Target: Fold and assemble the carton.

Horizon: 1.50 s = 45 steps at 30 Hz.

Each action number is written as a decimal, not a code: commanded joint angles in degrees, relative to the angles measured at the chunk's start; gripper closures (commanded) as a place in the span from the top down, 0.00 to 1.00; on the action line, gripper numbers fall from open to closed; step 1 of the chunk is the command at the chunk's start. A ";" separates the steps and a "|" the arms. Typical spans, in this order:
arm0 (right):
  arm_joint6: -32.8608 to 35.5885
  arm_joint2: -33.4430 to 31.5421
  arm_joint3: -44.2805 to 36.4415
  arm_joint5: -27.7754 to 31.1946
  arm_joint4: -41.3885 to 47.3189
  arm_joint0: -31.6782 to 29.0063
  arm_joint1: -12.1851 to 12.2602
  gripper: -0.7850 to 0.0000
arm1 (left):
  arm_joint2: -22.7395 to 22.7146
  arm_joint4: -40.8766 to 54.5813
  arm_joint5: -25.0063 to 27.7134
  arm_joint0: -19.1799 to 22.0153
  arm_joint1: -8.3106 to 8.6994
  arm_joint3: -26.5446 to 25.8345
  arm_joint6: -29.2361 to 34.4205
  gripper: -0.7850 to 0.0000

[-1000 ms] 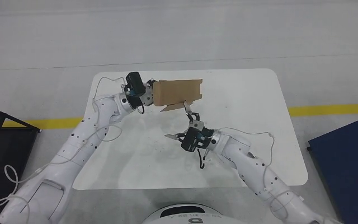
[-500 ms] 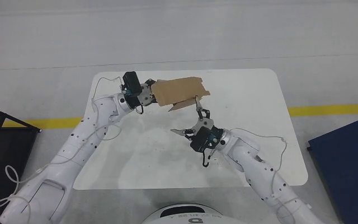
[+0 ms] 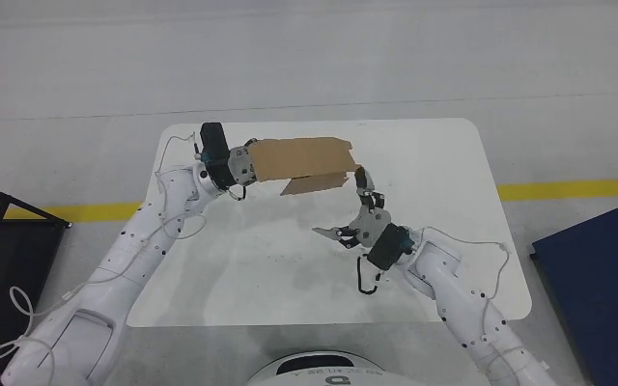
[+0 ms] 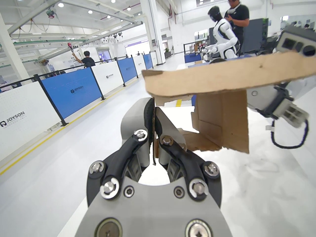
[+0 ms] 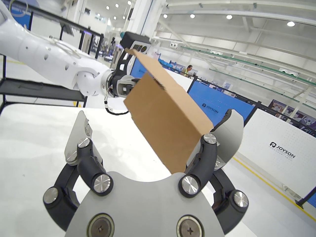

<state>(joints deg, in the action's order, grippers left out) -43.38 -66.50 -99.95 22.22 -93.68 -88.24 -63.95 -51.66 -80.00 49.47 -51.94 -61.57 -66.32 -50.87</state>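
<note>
The carton (image 3: 299,164) is a brown cardboard piece, partly opened out. It is held over the far part of the table (image 3: 435,164), close to the far edge and somewhat towards the far left corner. Its long side runs roughly along that edge. The left jaws have it by its left end. In the left wrist view the two fingers (image 4: 148,114) are closed almost together, and a thin sheet of cardboard is pinched upright between their pads. From that grip the carton (image 4: 222,80) stretches away, with one broad panel lying nearly level on top and a second panel hanging down beneath it. A ragged flap juts out low down, well above the white table (image 4: 271,186). That flap does not touch the surface. The right jaws are spread wide and hold nothing. They sit nearer the middle of the table, just beside the carton's right end. In the top view one finger (image 3: 363,183) reaches up to the right-hand corner of the cardboard, and the other finger (image 3: 325,232) points away to the left, well apart from it. In the right wrist view the carton (image 5: 163,109) slants down between the open fingers. Its lower corner is against the padded finger (image 5: 230,124) on one side, seemingly touching. The opposite finger (image 5: 81,129) stands apart from the cardboard over the bare table (image 5: 29,136).
</note>
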 commanded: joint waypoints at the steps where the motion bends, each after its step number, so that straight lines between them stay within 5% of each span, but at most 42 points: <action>1: -5.17 -2.63 0.10 1.24 0.93 -1.51 0.50 1.00 | -0.10 -0.21 1.70 -0.09 0.15 -0.14 -2.26 0.00; 5: -11.02 -7.14 0.69 0.64 2.37 -4.52 1.21 1.00 | 0.79 3.70 3.23 -1.35 1.07 -3.48 -0.74 0.00; 13: -3.14 -9.58 0.34 -9.55 3.39 -5.66 0.86 1.00 | 3.80 6.95 6.74 -1.38 3.60 -6.19 2.76 0.00; 22: -7.75 -11.61 2.08 -8.25 10.78 -6.13 0.62 0.97 | 8.62 9.77 7.86 0.56 3.87 -4.15 3.89 0.00; 24: -8.65 -12.33 2.61 -8.02 12.59 -6.34 0.57 0.88 | 9.09 10.03 7.37 0.73 4.03 -3.86 3.39 0.00; 27: -9.23 -13.16 3.89 -6.45 15.13 -6.14 0.52 0.91 | 9.65 10.46 6.71 0.86 4.38 -4.08 2.73 0.00; 36: 0.74 -9.67 3.35 -4.81 8.11 -2.89 0.31 1.00 | 11.78 11.37 6.50 1.51 5.44 -5.50 2.51 0.00; 45: 1.34 -6.55 3.19 -0.66 4.11 -0.93 0.21 1.00 | 14.14 11.86 6.10 2.57 6.04 -6.29 2.12 0.00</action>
<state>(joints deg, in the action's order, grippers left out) -41.85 -73.22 -96.77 21.29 -89.35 -89.22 -63.74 -37.84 -68.17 55.48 -49.48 -55.58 -72.60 -48.84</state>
